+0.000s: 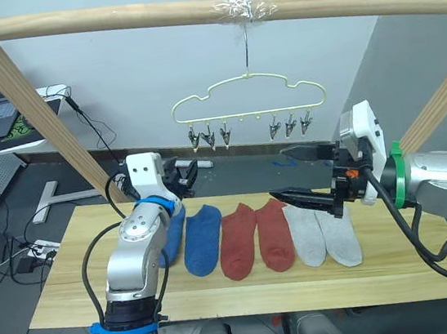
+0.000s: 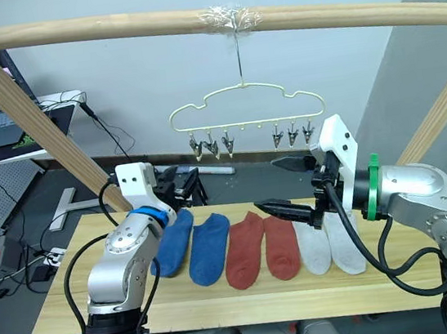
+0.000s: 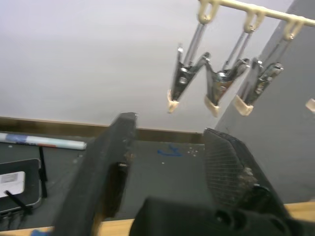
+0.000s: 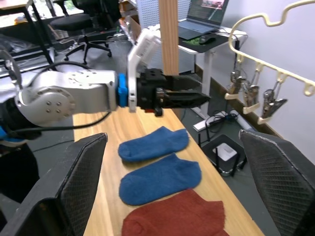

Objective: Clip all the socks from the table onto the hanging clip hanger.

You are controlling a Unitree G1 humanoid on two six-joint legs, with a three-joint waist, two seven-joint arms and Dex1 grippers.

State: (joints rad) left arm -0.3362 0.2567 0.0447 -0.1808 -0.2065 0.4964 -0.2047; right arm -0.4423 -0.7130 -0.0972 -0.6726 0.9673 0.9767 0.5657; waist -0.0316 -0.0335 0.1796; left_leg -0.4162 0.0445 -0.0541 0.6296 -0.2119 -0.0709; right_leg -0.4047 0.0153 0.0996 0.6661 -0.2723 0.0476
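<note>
On the table (image 1: 75, 293) lie six socks (image 1: 257, 237): two blue, two rust-red, two grey; both pincers gape, empty.

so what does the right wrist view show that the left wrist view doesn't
Right wrist view alone: two blue socks and a rust-red sock lying on the table, the left claw, and a laptop on a desk behind. Both: a pale tube on the grey floor, the clip hanger and its metal clips, all empty.
</note>
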